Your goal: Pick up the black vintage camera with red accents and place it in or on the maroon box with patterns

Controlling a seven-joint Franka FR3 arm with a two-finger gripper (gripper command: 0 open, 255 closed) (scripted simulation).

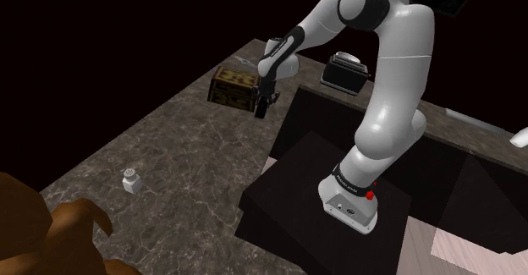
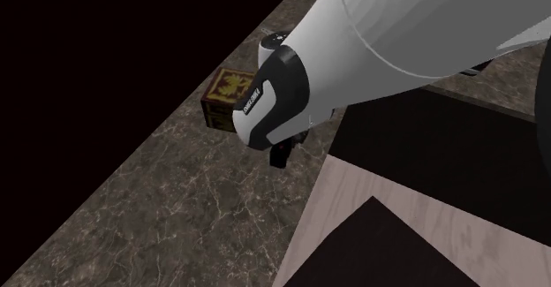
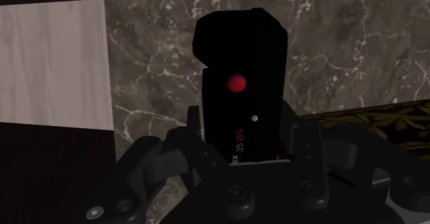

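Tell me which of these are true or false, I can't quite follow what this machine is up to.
1. The hand is clasping a black camera with a red dot. True.
2. The camera sits on top of the box. False: it is in the hand, beside the box.
3. A small shaker stands on the stone-look counter. True.
4. The box is plain white. False: it is dark with yellowish patterns.
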